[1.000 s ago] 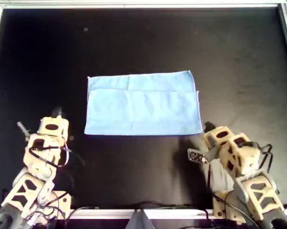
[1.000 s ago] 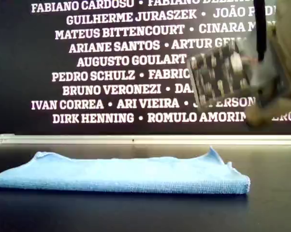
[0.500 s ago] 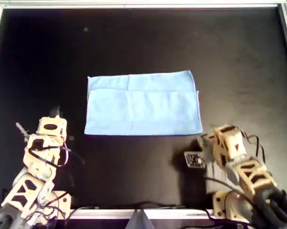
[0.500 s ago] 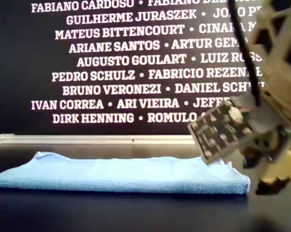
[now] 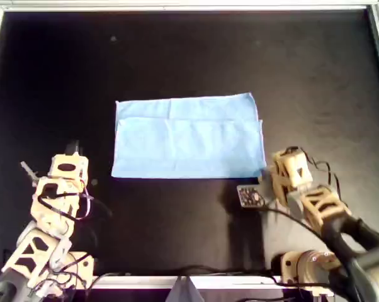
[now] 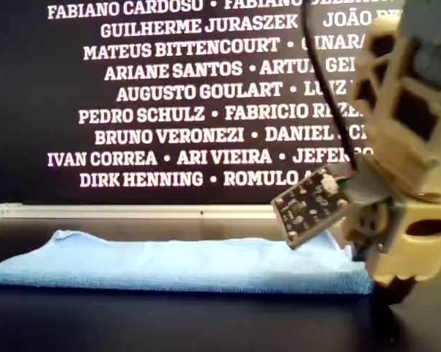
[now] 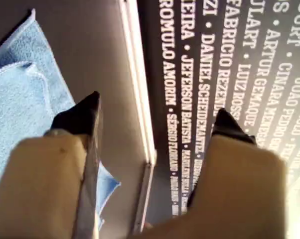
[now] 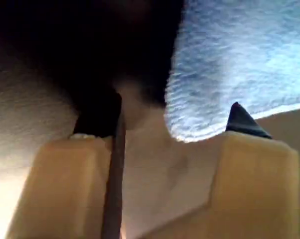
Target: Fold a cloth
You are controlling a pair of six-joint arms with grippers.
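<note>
- Overhead view: the cloth (image 5: 188,137) lies flat, folded, in the middle of the table (image 5: 189,50). Our first tool (image 5: 74,148) waits well apart from it. Our second tool (image 5: 271,168) leans just beside one cloth corner.
- Exterior view: our second tool (image 6: 363,251) hangs low at the cloth's (image 6: 169,264) end.
- First wrist view: our first tool (image 7: 157,107) is apart and holds nothing.
- Second wrist view: our second tool (image 8: 172,114) is apart, with the cloth's (image 8: 239,59) corner near its tips.
</note>
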